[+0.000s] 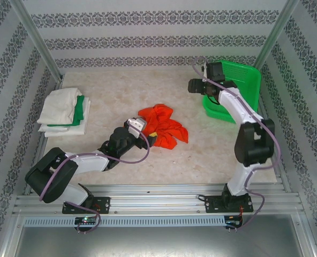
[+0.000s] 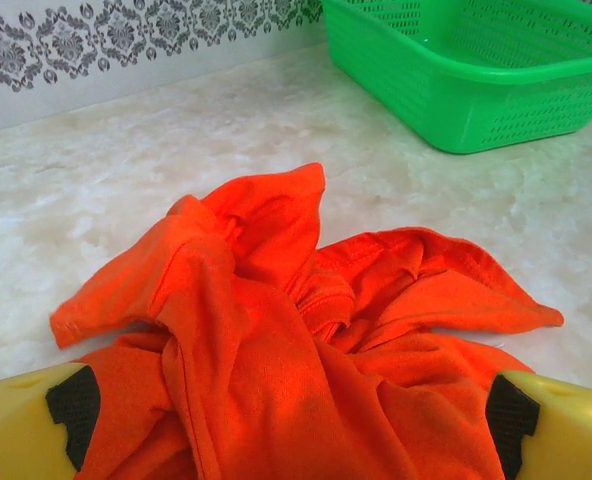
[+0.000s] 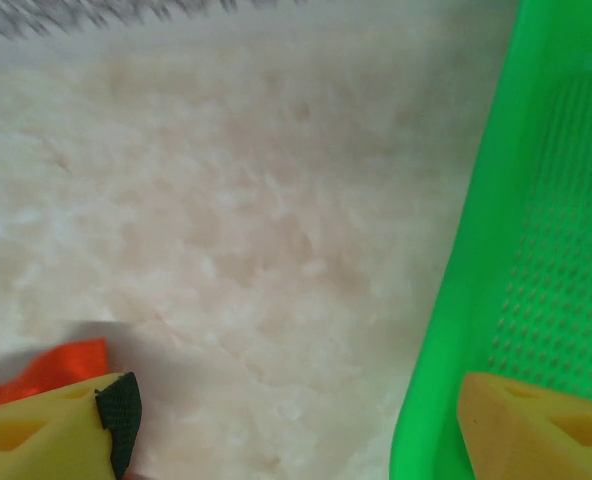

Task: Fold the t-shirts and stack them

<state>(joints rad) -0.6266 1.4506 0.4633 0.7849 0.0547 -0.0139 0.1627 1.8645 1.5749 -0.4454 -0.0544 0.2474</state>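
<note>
A crumpled orange-red t-shirt (image 1: 164, 126) lies mid-table. My left gripper (image 1: 149, 132) is at its near-left edge, jaws wide open. In the left wrist view the orange cloth (image 2: 276, 340) bunches up between the two yellow fingers (image 2: 31, 420), which stand apart from each other and do not pinch it. A folded stack of off-white and green t-shirts (image 1: 65, 111) rests at the far left. My right gripper (image 1: 193, 87) hangs raised beside the green basket, open (image 3: 296, 425) with bare table under it; a corner of the orange t-shirt (image 3: 61, 362) shows by its left finger.
The rigid green mesh basket (image 1: 239, 80) stands at the back right, its wall (image 3: 466, 260) close to my right finger. Patterned walls and metal posts enclose the marble table (image 1: 115, 93).
</note>
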